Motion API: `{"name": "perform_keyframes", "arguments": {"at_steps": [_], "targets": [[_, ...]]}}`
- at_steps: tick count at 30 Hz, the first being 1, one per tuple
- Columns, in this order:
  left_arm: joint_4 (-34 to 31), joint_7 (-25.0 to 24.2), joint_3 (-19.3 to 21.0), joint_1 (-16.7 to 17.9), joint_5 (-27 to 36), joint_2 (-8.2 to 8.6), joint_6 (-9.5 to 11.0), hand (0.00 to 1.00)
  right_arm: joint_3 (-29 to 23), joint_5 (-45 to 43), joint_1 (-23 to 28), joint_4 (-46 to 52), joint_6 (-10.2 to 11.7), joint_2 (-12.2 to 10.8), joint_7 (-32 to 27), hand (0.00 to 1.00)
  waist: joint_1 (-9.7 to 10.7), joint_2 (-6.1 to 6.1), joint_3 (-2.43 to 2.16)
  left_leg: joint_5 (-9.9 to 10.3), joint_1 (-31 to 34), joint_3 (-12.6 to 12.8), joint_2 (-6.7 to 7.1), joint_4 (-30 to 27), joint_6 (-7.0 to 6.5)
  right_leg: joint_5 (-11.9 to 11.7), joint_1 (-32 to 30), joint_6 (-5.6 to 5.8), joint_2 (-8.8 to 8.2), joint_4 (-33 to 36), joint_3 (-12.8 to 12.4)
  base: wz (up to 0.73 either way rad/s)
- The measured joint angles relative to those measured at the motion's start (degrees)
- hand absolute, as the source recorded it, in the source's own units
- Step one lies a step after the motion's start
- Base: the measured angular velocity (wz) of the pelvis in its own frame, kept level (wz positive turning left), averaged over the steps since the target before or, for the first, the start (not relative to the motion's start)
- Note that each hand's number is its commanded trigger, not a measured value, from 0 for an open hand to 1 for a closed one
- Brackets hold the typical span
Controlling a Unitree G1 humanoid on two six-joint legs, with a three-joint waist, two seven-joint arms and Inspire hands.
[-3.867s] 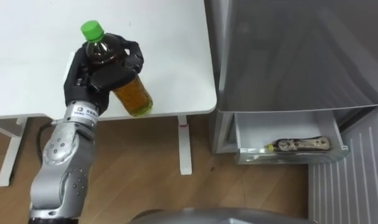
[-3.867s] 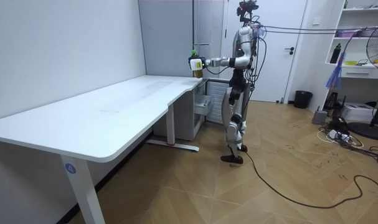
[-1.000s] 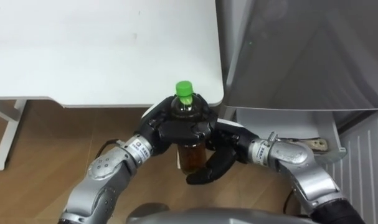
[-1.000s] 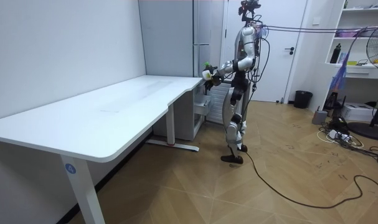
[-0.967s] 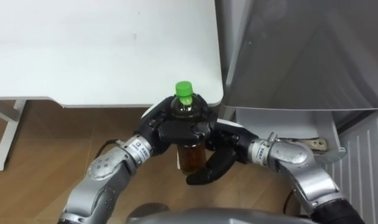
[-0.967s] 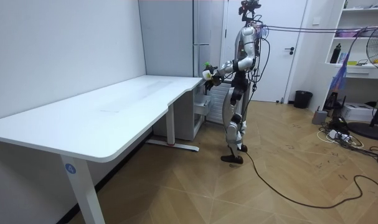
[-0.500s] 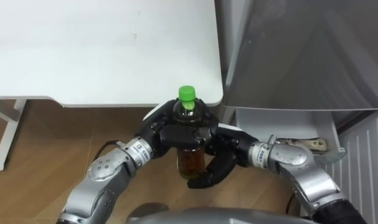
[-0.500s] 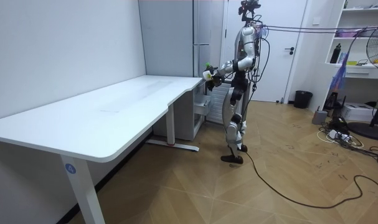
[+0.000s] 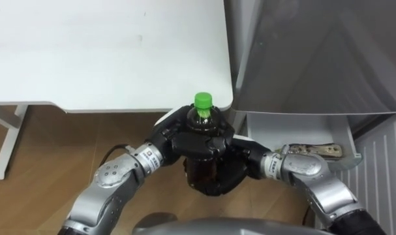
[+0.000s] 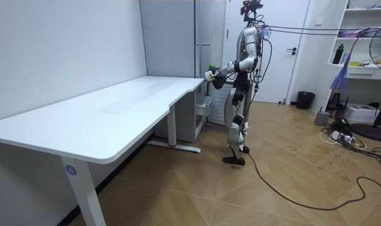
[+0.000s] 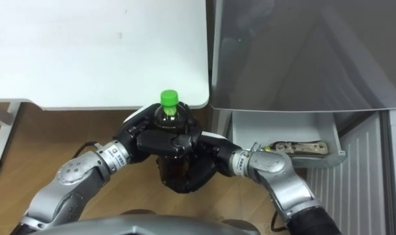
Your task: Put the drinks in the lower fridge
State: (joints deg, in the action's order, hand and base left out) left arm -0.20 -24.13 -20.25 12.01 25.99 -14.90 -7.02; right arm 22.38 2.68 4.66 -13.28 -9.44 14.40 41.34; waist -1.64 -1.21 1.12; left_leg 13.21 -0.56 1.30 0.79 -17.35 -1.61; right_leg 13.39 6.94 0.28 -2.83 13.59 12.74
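Note:
I hold a tea bottle with a green cap (image 9: 202,100) and dark brown body (image 9: 199,168) upright in front of my chest, just off the desk's near corner. My left hand (image 9: 179,136) is curled round its shoulder from the left. My right hand (image 9: 228,173) wraps its fingers round the lower body from the right. In the room view I stand in front of the desk's end and the grey fridge, with the bottle (image 10: 210,68) at chest height. The fridge's lower drawer (image 9: 295,133) stands pulled out at my right, and another bottle (image 9: 313,151) lies flat in it.
The white desk (image 9: 106,52) fills the upper left, its leg (image 9: 10,147) on the wooden floor. The grey fridge body (image 9: 315,59) rises at the right, close to the desk's edge. The ribbed fridge door (image 9: 380,176) hangs open at far right.
My right hand's fingers have closed from straight to curled round the bottle's lower body. The bottle has shifted slightly right and towards me, still in my left hand.

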Motion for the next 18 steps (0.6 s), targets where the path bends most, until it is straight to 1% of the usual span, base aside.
{"name": "perform_keyframes", "arguments": {"at_steps": [8, 9, 10, 12, 13, 14, 18], "targets": [[0.0, -0.07, -0.08, -0.08, 0.08, 0.0, 0.0, 1.0, 0.02, 0.09, 0.0, 0.0, -0.01, 0.08, 0.07, 1.0, 0.01, -0.03, 0.0, 0.0, -0.01, 0.01, 0.01, 0.02, 0.0, 0.0, 0.0, 0.0, 0.0, 0.0, 0.0, 0.0], [0.0, -0.04, -0.07, -0.1, 0.08, 0.0, 0.0, 0.98, 0.03, 0.14, 0.0, 0.0, -0.01, 0.09, 0.07, 1.0, 0.01, -0.05, 0.0, 0.0, -0.02, 0.01, 0.01, 0.03, 0.0, 0.0, 0.0, 0.0, 0.0, 0.0, 0.0, 0.0], [0.0, 0.02, -0.07, -0.13, 0.06, -0.01, 0.0, 0.93, 0.06, 0.23, 0.0, 0.0, -0.01, 0.09, 0.07, 1.0, 0.01, -0.05, 0.0, 0.0, -0.02, 0.01, 0.01, 0.04, 0.0, 0.0, -0.01, 0.0, 0.0, 0.0, 0.0, 0.0], [0.0, 0.09, -0.35, -0.18, -0.28, -0.11, -0.01, 0.56, 0.35, 0.33, -0.03, 0.0, -0.04, 0.13, -0.01, 1.0, 0.02, -0.08, 0.0, 0.0, -0.02, 0.01, 0.01, 0.04, 0.0, 0.0, -0.01, 0.0, -0.01, 0.0, 0.0, 0.0], [0.0, 0.09, -0.37, -0.18, -0.37, -0.11, -0.02, 0.49, 0.44, 0.33, -0.03, 0.0, -0.06, 0.15, -0.07, 1.0, 0.02, -0.1, 0.01, 0.0, -0.02, 0.01, 0.01, 0.03, 0.0, 0.0, -0.01, 0.0, -0.01, 0.0, 0.0, 0.0], [0.0, 0.09, -0.37, -0.18, -0.4, -0.12, -0.03, 0.0, 0.51, 0.34, -0.03, 0.0, -0.08, 0.15, -0.15, 1.0, 0.01, -0.15, 0.01, 0.0, -0.02, 0.01, 0.01, 0.03, 0.0, 0.0, -0.01, 0.0, 0.0, 0.0, 0.0, 0.0], [0.0, -0.23, -0.36, -0.19, -0.41, -0.31, -0.03, 0.0, 0.54, 0.33, -0.03, 0.0, -0.13, 0.41, -0.33, 1.0, -0.02, -0.18, -0.01, 0.0, -0.02, 0.04, 0.0, -0.17, 0.0, 0.0, -0.01, 0.0, -0.01, 0.0, 0.0, 0.0]]}}
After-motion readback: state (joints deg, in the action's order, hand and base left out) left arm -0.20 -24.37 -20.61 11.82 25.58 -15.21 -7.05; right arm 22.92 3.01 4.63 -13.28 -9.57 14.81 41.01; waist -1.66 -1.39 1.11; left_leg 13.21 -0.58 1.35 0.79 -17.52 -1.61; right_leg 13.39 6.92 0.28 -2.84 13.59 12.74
